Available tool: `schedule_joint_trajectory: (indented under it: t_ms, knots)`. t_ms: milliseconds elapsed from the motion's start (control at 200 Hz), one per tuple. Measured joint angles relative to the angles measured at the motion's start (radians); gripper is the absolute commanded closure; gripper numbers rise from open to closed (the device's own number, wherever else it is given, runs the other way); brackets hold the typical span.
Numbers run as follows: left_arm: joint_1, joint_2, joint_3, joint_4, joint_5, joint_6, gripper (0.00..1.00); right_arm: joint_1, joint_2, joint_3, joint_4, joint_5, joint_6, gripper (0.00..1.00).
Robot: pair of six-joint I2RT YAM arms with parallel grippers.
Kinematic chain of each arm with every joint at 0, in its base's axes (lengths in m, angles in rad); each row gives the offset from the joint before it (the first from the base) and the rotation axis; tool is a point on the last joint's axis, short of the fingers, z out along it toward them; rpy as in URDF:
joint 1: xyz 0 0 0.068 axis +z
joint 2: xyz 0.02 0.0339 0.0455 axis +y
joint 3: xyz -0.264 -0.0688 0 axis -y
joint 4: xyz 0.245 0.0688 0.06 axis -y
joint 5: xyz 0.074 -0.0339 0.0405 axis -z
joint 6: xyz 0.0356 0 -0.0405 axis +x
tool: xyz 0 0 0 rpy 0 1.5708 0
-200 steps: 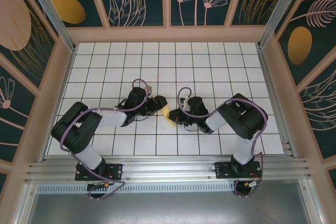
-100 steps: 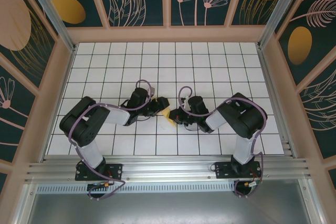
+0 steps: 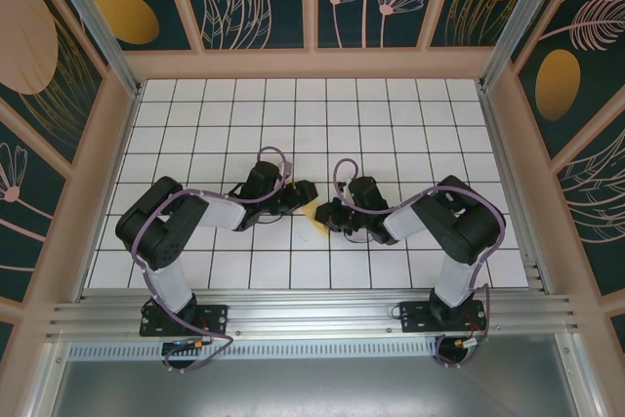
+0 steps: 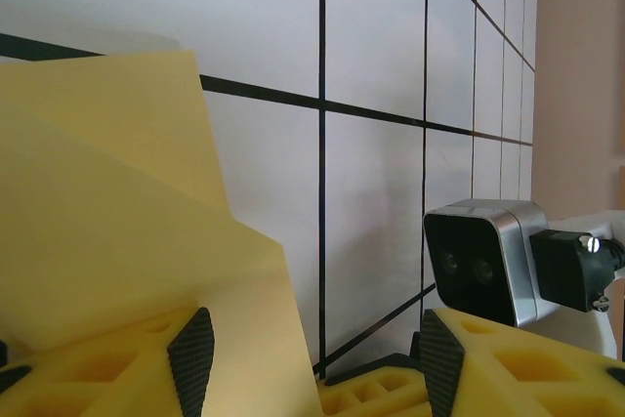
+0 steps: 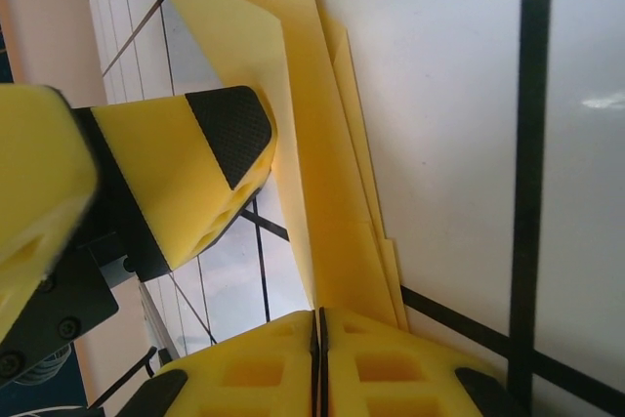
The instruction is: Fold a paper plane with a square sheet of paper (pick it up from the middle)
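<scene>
The yellow sheet of paper (image 3: 311, 211), folded into narrow stacked layers, stands on edge on the white grid table between the two grippers. My right gripper (image 3: 329, 216) is shut on its lower edge. In the right wrist view the jaws (image 5: 316, 324) meet on the paper (image 5: 332, 192), which rises away from them. My left gripper (image 3: 304, 192) is open just left of the paper. In the left wrist view the paper (image 4: 117, 192) covers the left finger side and reaches partway into the gap of the left gripper (image 4: 317, 363).
The right wrist's camera (image 4: 483, 261) sits close in front of the left gripper. One left-gripper finger (image 5: 186, 183) hangs beside the paper in the right wrist view. Wooden frame walls (image 3: 508, 134) enclose the grid table (image 3: 391, 114); an aluminium rail (image 3: 312, 314) runs along the near edge.
The left arm has shifted right, bringing its open gripper closer against the paper. The right gripper has stayed shut on the paper, nearly in place.
</scene>
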Motion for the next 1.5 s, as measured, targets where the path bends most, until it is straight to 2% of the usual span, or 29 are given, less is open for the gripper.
schedule_joint_trajectory:
  t_ms: [60,135,345,590,691,1106,1361,1501]
  knots:
    - [0.000,0.001,0.000,0.000,0.000,0.003,0.39,0.000,-0.001,0.001,-0.005,0.000,0.000,0.87]
    - [0.000,0.001,0.000,0.000,0.000,0.003,0.39,0.000,-0.002,0.002,-0.013,0.000,-0.001,0.97]
    - [0.000,-0.009,0.000,0.000,0.007,0.004,0.36,-0.005,-0.001,0.011,-0.039,-0.005,0.017,0.99]
    - [0.000,-0.257,-0.037,-0.008,-0.038,0.019,0.33,-0.026,0.006,-0.006,0.002,-0.039,0.094,1.00]
    - [0.000,-0.298,-0.063,0.023,-0.045,0.017,0.33,-0.029,0.006,-0.007,0.003,-0.044,0.110,1.00]
    - [-0.034,-0.099,-0.045,0.081,0.078,-0.006,0.35,-0.037,0.010,-0.006,0.001,-0.062,0.133,1.00]
    - [-0.042,-0.012,-0.027,0.127,0.101,-0.013,0.35,-0.039,0.012,-0.005,0.005,-0.069,0.145,0.99]
    - [-0.042,0.041,-0.007,0.129,0.100,-0.013,0.36,-0.039,0.012,-0.004,0.004,-0.068,0.147,0.94]
